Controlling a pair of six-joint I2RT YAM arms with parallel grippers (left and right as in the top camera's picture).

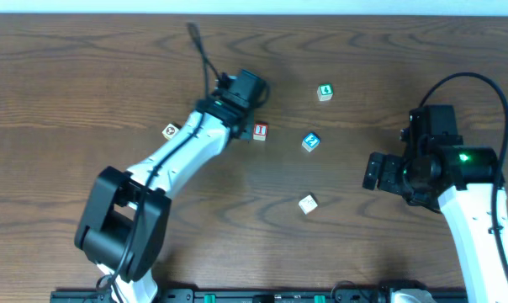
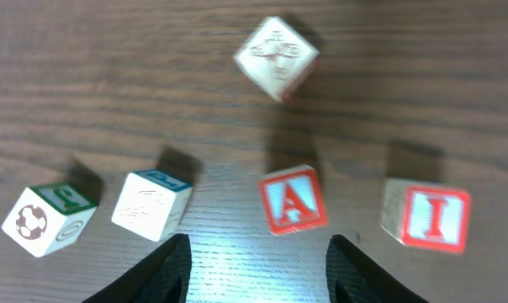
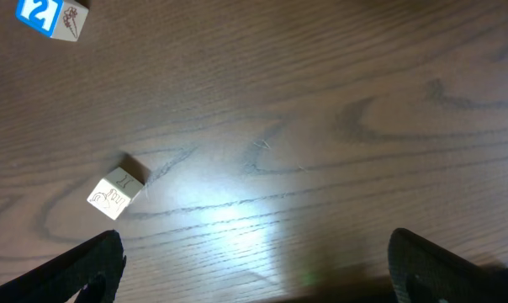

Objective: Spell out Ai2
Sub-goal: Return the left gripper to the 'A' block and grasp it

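Observation:
In the left wrist view, my open, empty left gripper (image 2: 258, 273) hovers over bare wood. The red A block (image 2: 293, 199) lies just ahead of its jaws, and the red I block (image 2: 426, 215) is to the right of A. A blue-topped block (image 2: 151, 204) lies left of A. In the overhead view, the left gripper (image 1: 246, 88) covers the A block. The I block (image 1: 260, 131) and the blue 2 block (image 1: 310, 141) lie below and right of it. My right gripper (image 1: 376, 172) is wide open and empty (image 3: 258, 269), and the 2 block (image 3: 44, 15) is far from it.
A green block (image 1: 325, 93) with a ball face (image 2: 48, 219) lies at the left in the left wrist view. A plain engraved block (image 1: 308, 204) shows in both wrist views (image 2: 277, 57) (image 3: 115, 192). A picture block (image 1: 170, 130) lies left of the left arm.

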